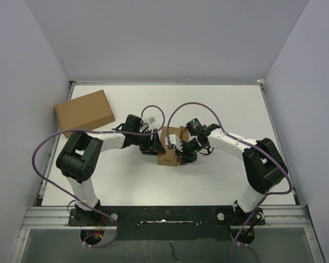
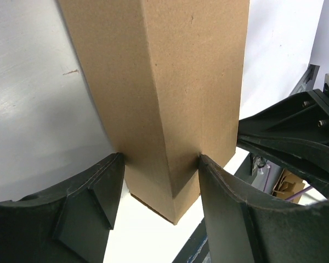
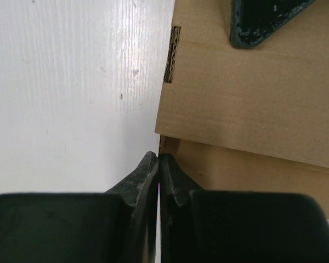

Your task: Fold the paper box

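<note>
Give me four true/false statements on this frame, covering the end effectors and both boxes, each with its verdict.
1. The left end effector clamps a folded part of the paper box. True.
2. The right end effector stands wide open. False: its jaws are shut, tips at the box's edge.
3. The larger plain box lies at the far left of the table. True.
4. The paper box lies beside the right arm's base. False: it lies mid-table between both end effectors.

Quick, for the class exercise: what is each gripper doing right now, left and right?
Left gripper: closed on a folded wall of the paper box.
Right gripper: closed on the paper box's edge.
</note>
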### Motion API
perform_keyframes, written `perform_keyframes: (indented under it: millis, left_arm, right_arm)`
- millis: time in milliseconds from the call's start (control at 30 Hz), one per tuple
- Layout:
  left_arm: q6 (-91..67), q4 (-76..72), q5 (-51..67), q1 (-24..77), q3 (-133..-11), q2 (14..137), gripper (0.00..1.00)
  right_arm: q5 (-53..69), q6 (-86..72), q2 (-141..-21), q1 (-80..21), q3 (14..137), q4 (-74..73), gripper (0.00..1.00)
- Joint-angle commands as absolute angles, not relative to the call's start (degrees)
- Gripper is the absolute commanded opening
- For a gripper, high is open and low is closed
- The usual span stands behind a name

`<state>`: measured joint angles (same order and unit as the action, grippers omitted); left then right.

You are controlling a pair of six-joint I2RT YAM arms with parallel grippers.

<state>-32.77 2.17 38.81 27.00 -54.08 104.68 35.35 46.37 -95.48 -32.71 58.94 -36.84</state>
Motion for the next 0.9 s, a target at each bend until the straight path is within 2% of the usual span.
perform_keyframes:
  millis: [0, 333, 667, 867]
  left_arm:
    - [-31.7, 3.47, 35.81, 28.5, -54.29, 105.63, 0.53]
    - [-28.76, 4.16, 36.65, 28.48, -56.64, 106.65, 0.54]
    - [-26.72, 5.72, 38.39, 28.21, -59.02, 107.39, 0.55]
    - [-24.93, 7.45, 38.81, 28.18, -60.67, 108.14, 0.56]
  right_arm:
    - [36.98, 41.3, -94.54, -33.78, 61.81, -32.31, 0.0]
    - [38.17, 40.54, -96.64, -35.42, 63.16, -34.15, 0.01]
    - [45.68, 45.69, -94.02, -28.13, 64.38, -40.36, 0.22]
    - [49.02, 46.84, -91.07, -23.61, 65.28, -41.68, 0.3]
